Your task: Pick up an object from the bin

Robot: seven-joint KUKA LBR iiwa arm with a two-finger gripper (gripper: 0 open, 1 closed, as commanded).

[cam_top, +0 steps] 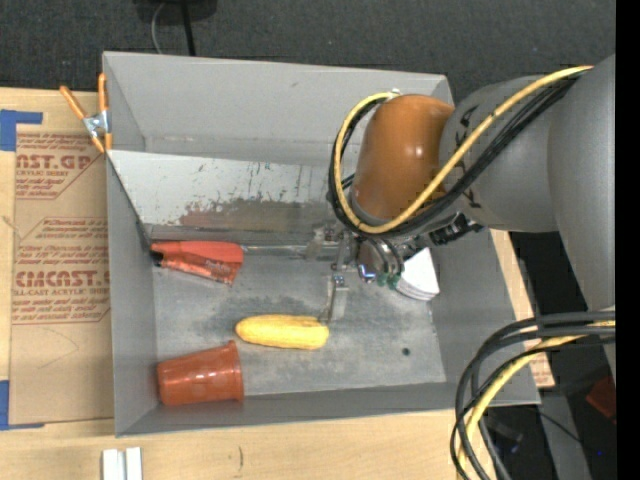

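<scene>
You had lifted nothing yet: the yellow corn cob lay on the floor of the bin (260,98), your jaws just off its right end, their spread impossible to tell, so gripping and raising apparently remained.

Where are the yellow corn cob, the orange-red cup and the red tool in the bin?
yellow corn cob: camera view, the middle of its body.
orange-red cup (200,374): camera view, its side wall.
red tool (200,258): camera view, its red handle.
</scene>
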